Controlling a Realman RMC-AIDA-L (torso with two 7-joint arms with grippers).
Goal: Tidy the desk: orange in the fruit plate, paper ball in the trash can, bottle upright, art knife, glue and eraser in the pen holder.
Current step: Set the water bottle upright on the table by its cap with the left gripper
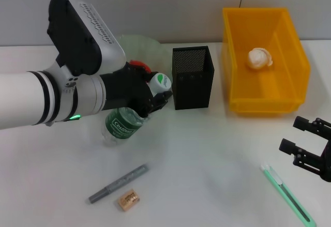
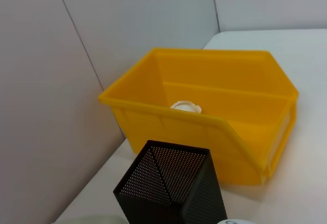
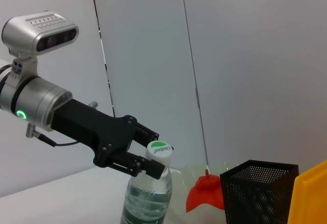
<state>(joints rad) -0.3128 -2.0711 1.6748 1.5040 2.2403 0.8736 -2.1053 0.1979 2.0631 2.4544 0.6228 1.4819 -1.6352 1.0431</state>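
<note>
Left hand (image 3: 153, 158) clamped on the bottle (image 1: 124, 123) neck just under the cap — bottle is held tilted over the worktop (image 1: 207, 154), left of the holder (image 1: 192, 77). Right hand (image 1: 310, 147) open, empty — nearest the knife (image 1: 287, 193).

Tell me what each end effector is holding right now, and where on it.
The left end effector grips the water bottle at its neck, just under the white cap. The right end effector is open, holding nothing, near the art knife.

The bottle (image 1: 124, 123) label reads "Cestbon" (repeated on its cap (image 3: 160, 149)).
</note>
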